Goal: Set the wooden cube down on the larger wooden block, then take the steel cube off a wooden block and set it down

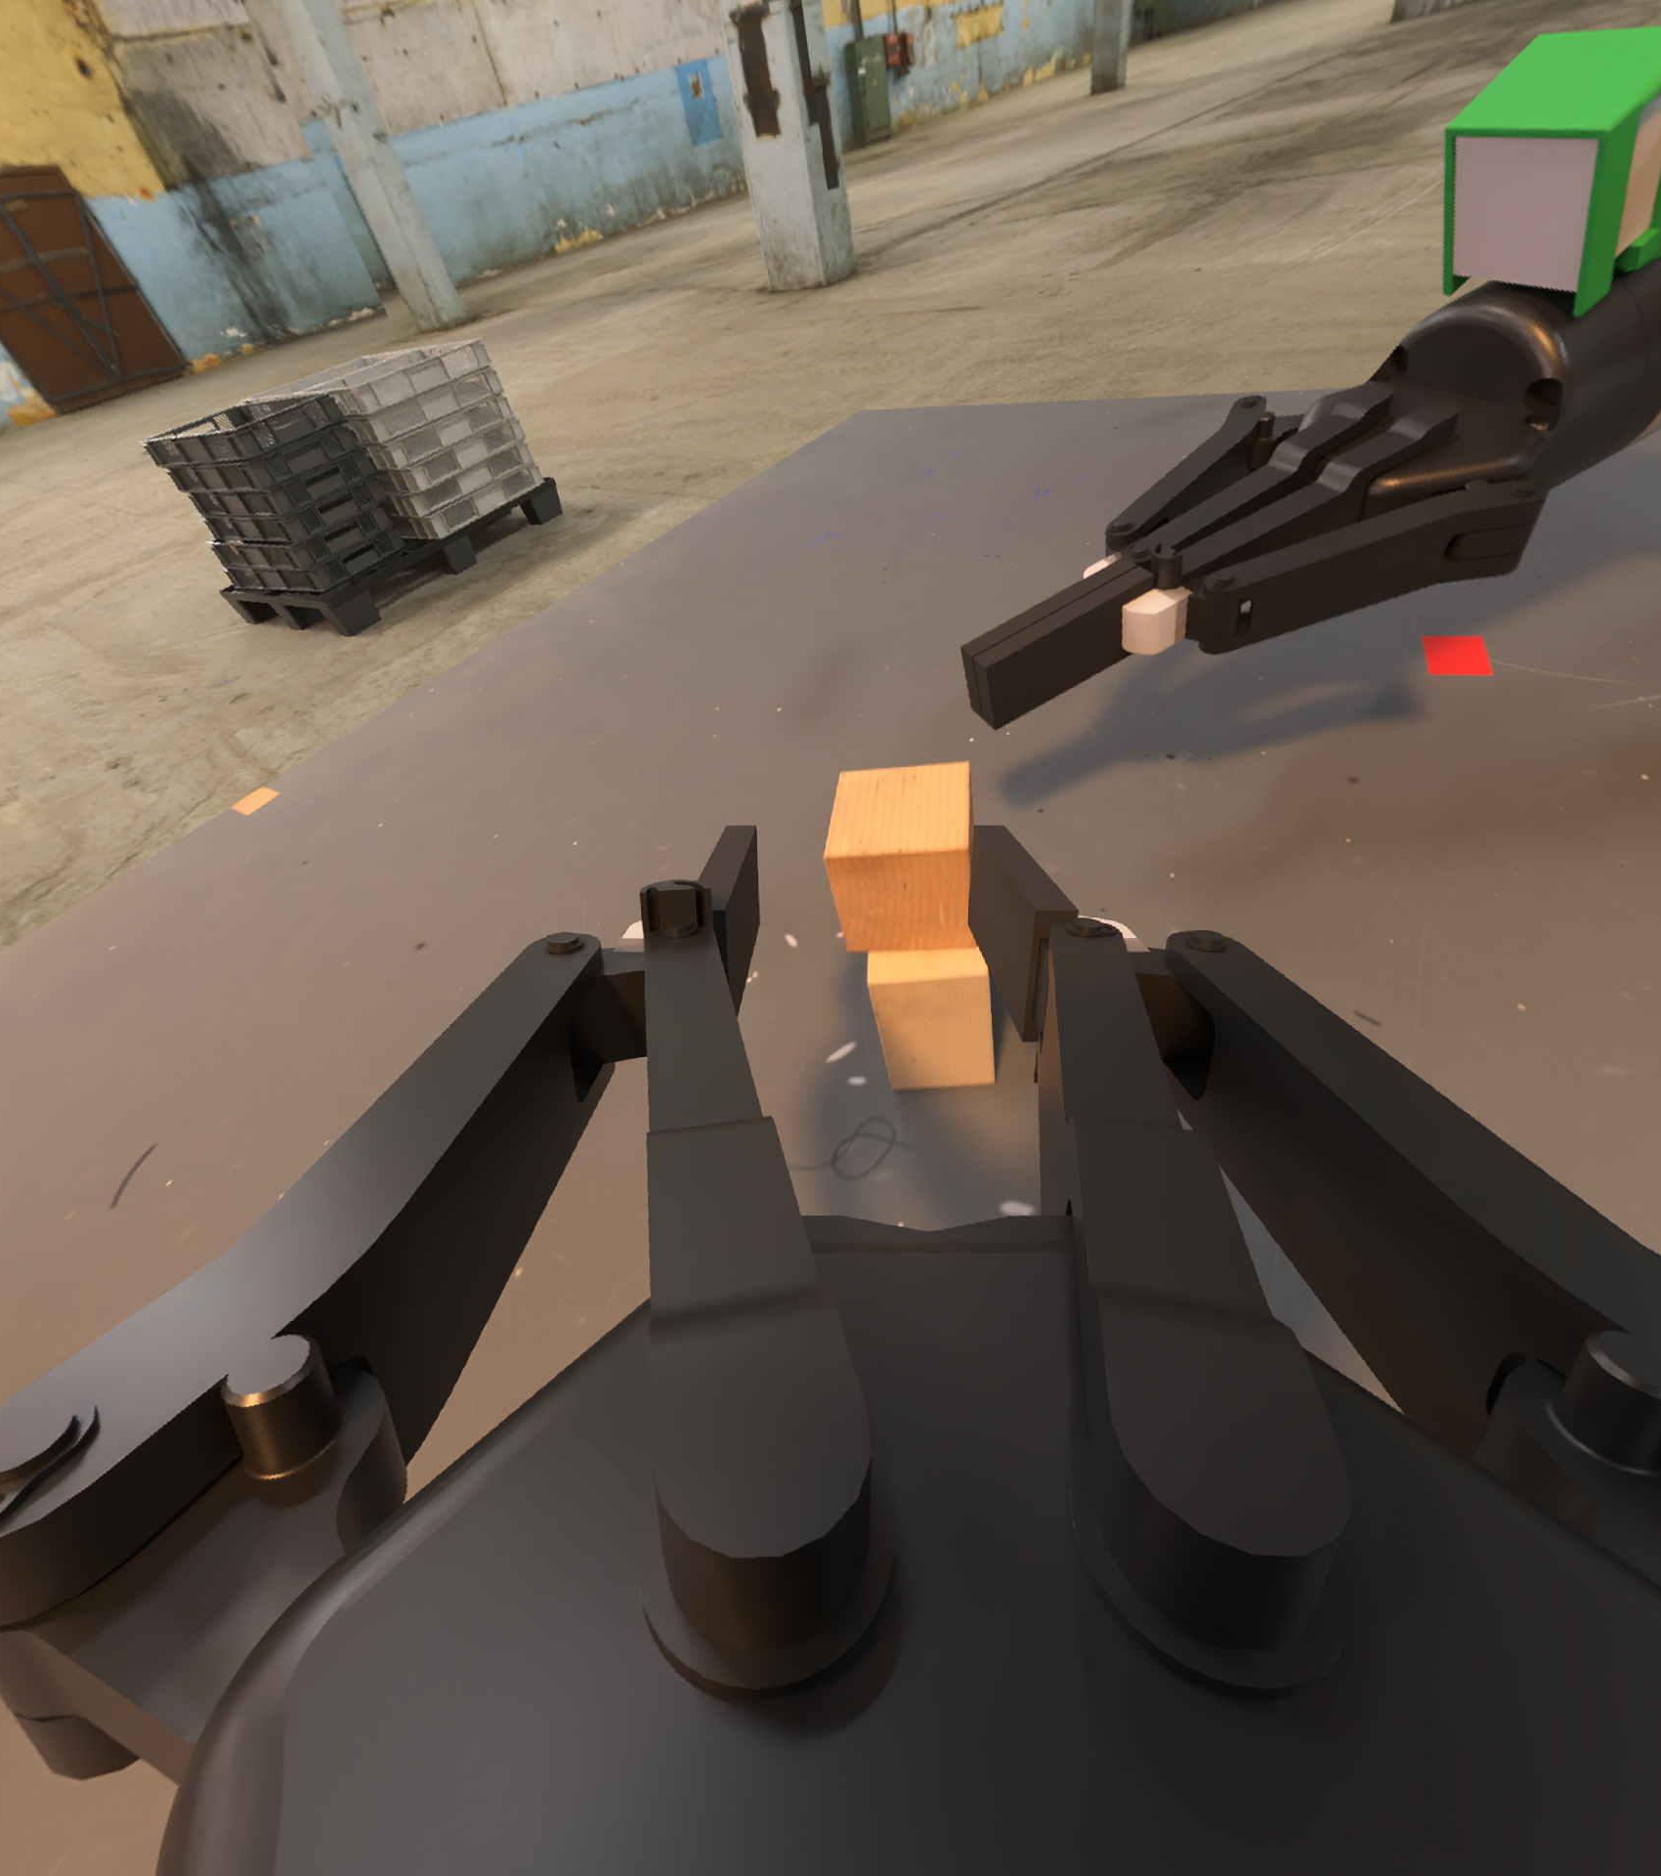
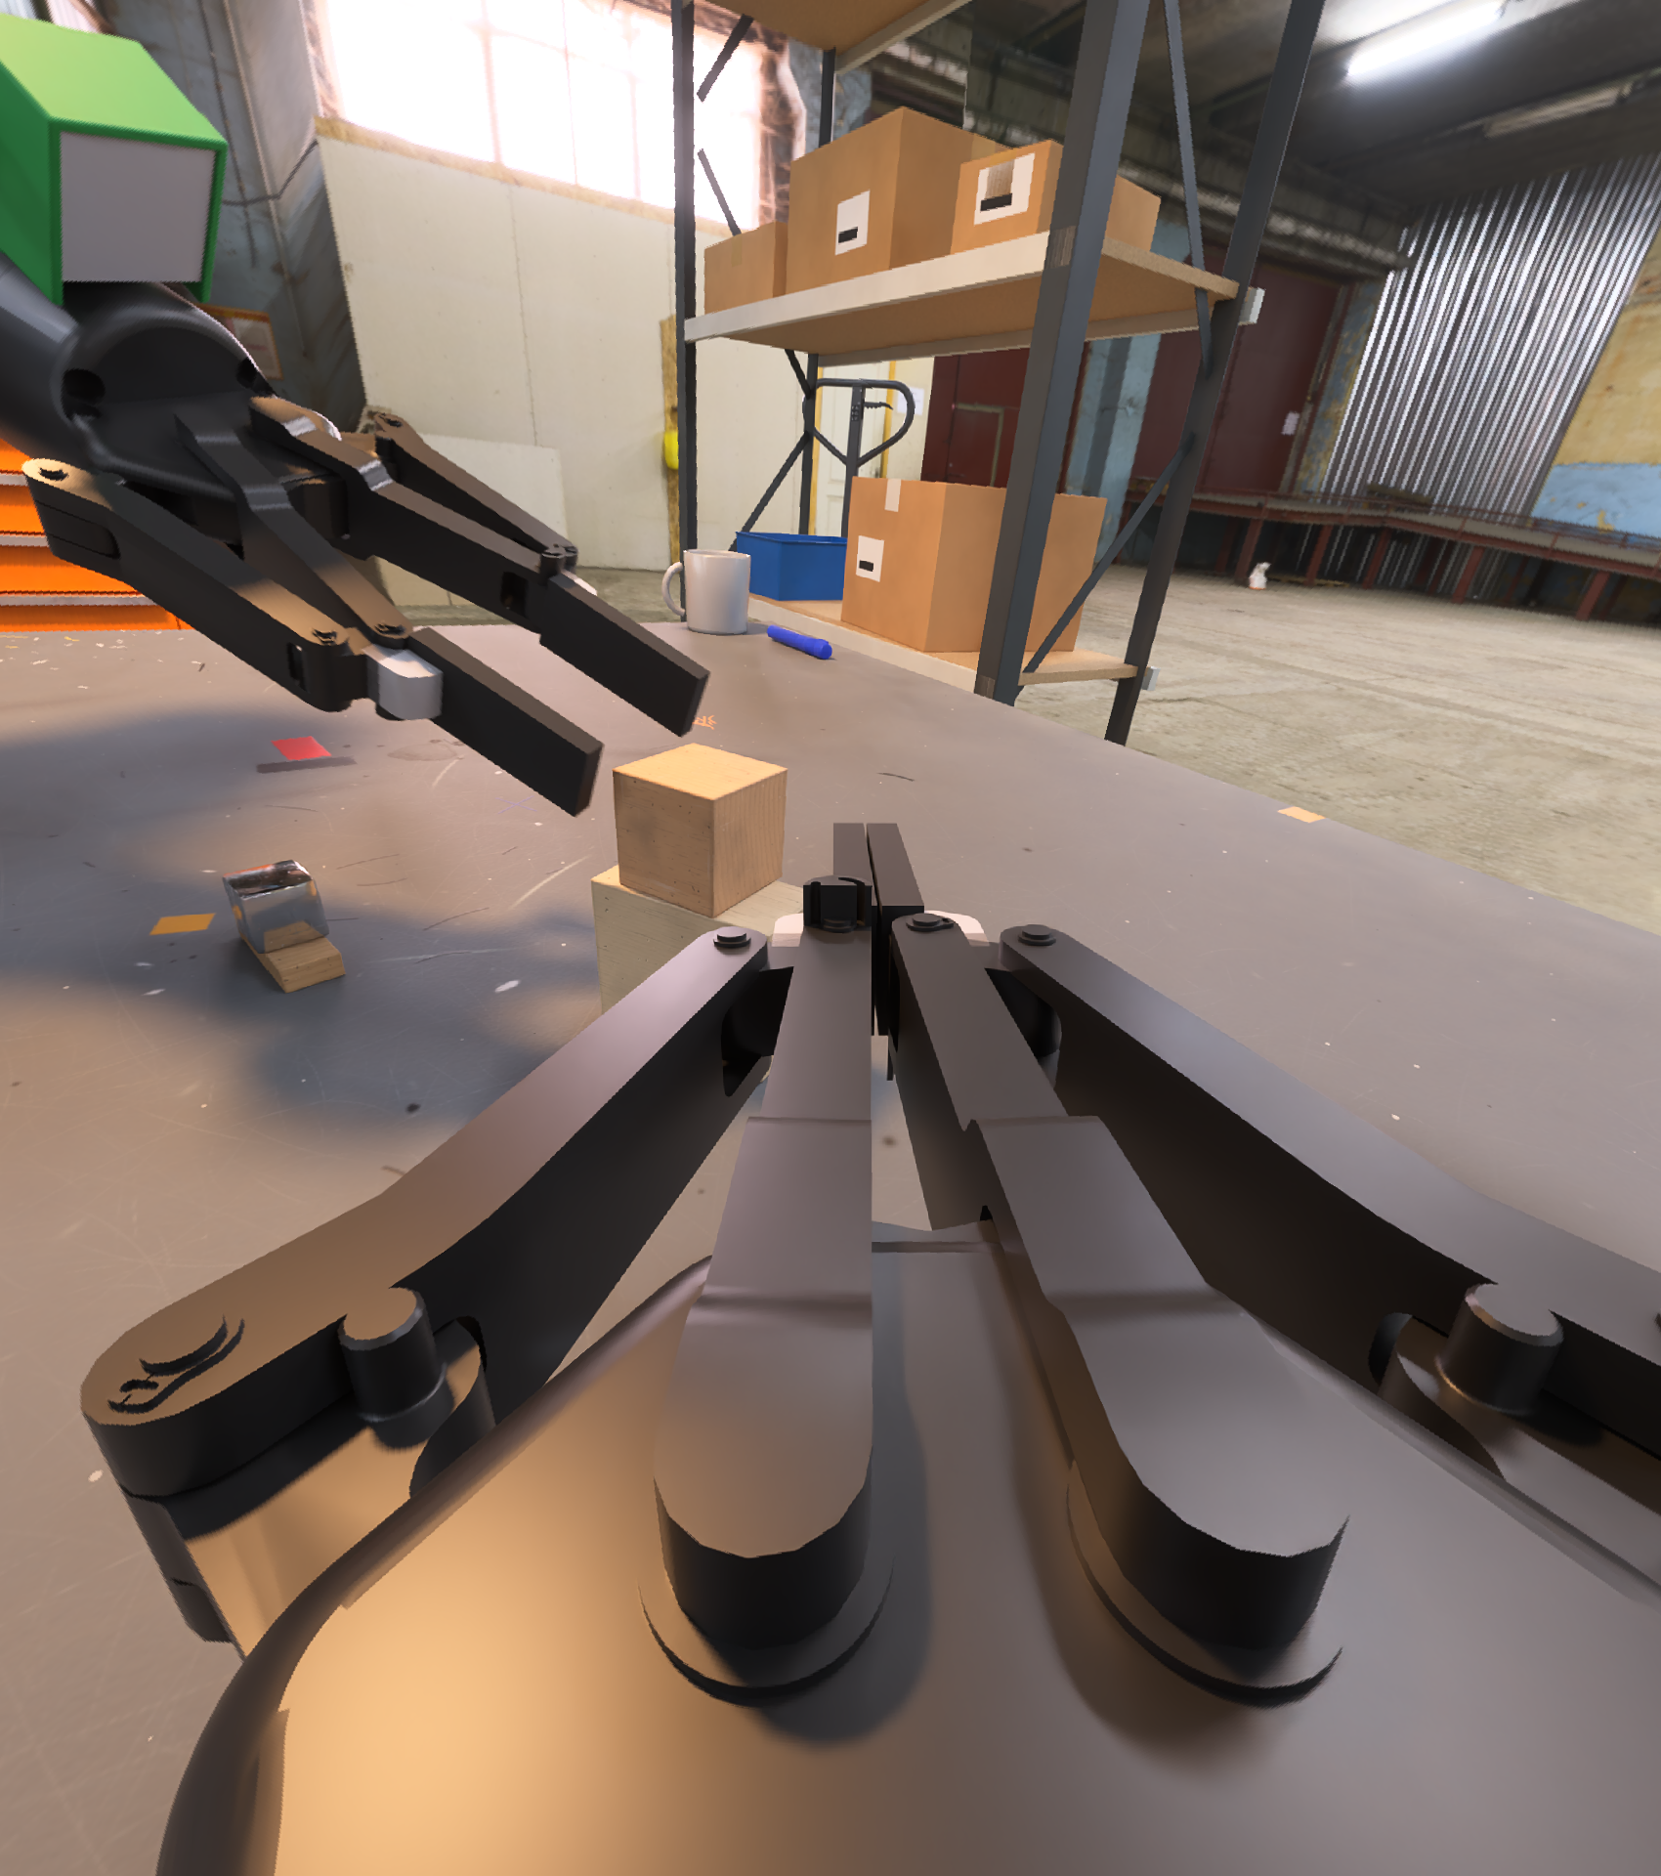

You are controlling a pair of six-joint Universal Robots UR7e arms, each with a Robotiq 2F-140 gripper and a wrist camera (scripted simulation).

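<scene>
My left end effector [image 1: 867, 893] is spread wide around the cube [image 1: 900, 855], fingers clear of its sides with daylight on the near-left one, so nothing is gripped. The cube sits on the block [image 1: 933, 1015], overhanging it a little in the left wrist view; I judge the first step done.

What matters next is the steel cube [image 2: 273, 898]. It rests on a small wooden block, well apart from the stack. In the right wrist view it lies to the left of the stack, on the same side as the left end effector [image 2: 639, 746], so I judge the left arm the nearer one. It has no long axis to speak of. My right end effector [image 2: 872, 863] is pressed fully closed on nothing, pointing past the stack's right side.

The worktop [image 2: 1212, 964] is dark grey, scuffed and speckled, with a red patch [image 2: 301, 749] and an orange patch [image 2: 182, 923] on it, and a mug [image 2: 715, 591] and blue marker [image 2: 799, 642] at its far edge. Around it is a warehouse hall: shelving with boxes [image 2: 872, 198], concrete pillars and stacked crates [image 1: 349, 477] on a pallet.
</scene>
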